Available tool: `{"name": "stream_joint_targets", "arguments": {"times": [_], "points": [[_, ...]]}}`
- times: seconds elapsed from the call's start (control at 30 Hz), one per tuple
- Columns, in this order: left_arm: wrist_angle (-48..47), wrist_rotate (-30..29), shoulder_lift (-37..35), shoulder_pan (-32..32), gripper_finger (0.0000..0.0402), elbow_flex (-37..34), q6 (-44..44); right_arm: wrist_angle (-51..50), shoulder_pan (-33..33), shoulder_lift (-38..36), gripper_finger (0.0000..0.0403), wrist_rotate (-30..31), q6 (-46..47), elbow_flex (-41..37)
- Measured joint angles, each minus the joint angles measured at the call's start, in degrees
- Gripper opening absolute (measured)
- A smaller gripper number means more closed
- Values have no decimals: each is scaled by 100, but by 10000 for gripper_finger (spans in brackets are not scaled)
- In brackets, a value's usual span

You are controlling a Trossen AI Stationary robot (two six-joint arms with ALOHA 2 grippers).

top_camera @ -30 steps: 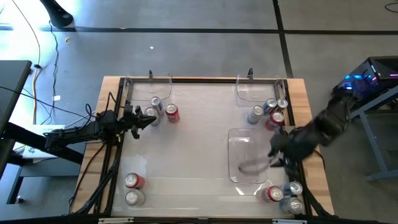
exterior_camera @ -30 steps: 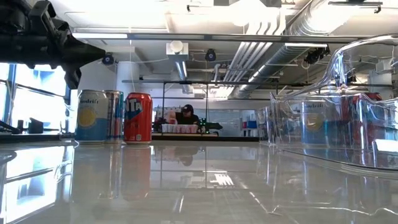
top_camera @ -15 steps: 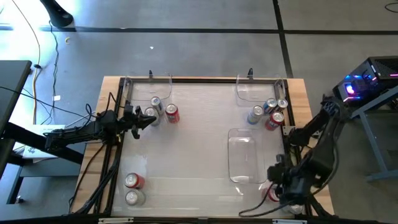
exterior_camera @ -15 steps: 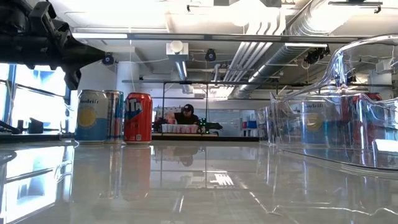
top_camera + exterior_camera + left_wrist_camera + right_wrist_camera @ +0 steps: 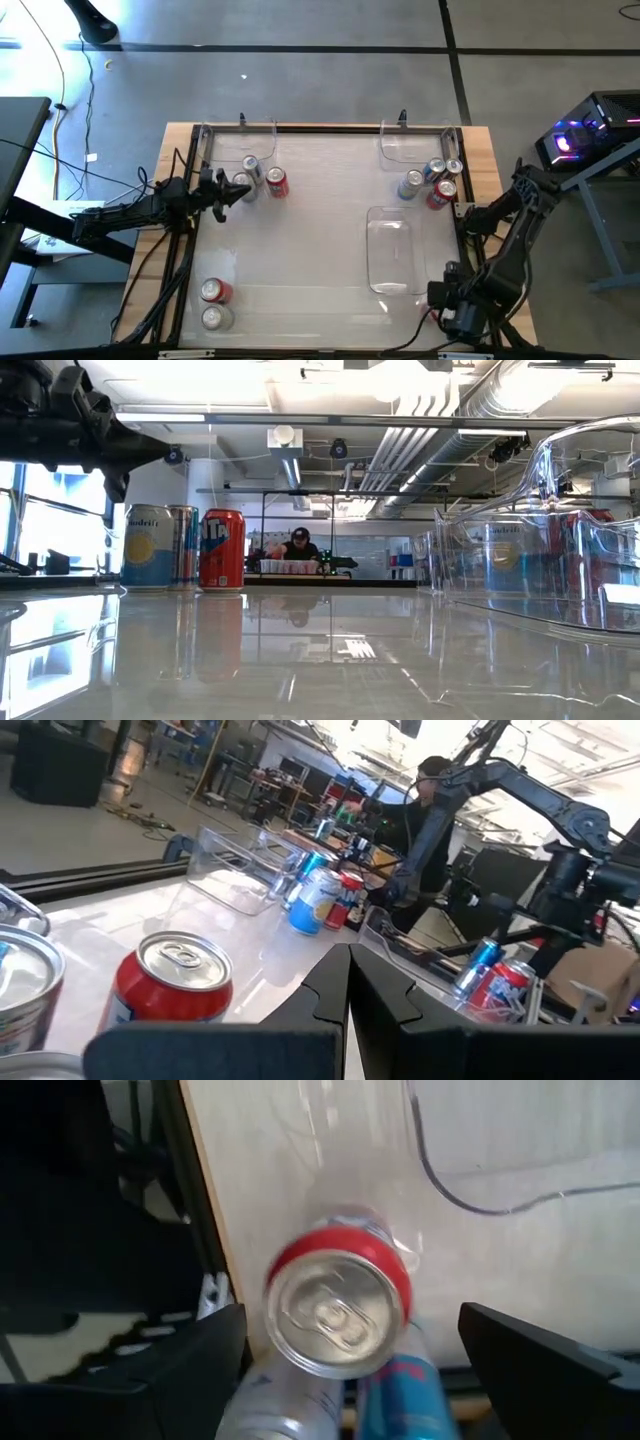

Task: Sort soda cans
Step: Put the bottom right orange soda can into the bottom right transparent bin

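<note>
The counter [image 5: 320, 190] carries three clear bins [image 5: 395, 250] and soda cans in four clusters: three at left centre [image 5: 258, 180], two at the near-left corner [image 5: 214, 303], four by the far-right bin [image 5: 432, 182], and three beneath the right arm at the near-right corner. The right end effector [image 5: 345, 1335] hangs wide open over a red can [image 5: 340, 1305] there, holding nothing. The left end effector [image 5: 243, 191] is closed and empty beside its trio; the counter's middle lies open.

Soda cans [image 5: 432, 183] stand grouped near each table [image 5: 320, 300] corner; a clear bin [image 5: 392, 250] lies between the right-side groups.
</note>
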Motion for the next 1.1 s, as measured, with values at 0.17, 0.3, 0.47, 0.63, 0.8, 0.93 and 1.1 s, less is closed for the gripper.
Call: {"name": "stream_joint_targets", "arguments": {"times": [0.17,0.3,0.47,0.63,0.8,0.93,1.1], "points": [[0,-42,1,-1,1,0,1,73,215,228,363,237,294,2],[0,-42,2,0,1,0,0,-71,228,508,362,233,386,0],[0,-40,0,0,1,0,-4,-177,224,799,362,95,368,0],[0,-37,0,0,1,0,-46,-148,225,935,346,43,252,0],[-1,-35,0,0,1,0,-62,-125,224,1030,292,2,101,17],[0,-31,0,0,1,0,-64,-133,197,982,280,-9,59,20],[-2,-29,1,0,1,0,-64,-197,77,840,280,-171,-393,521]]}}
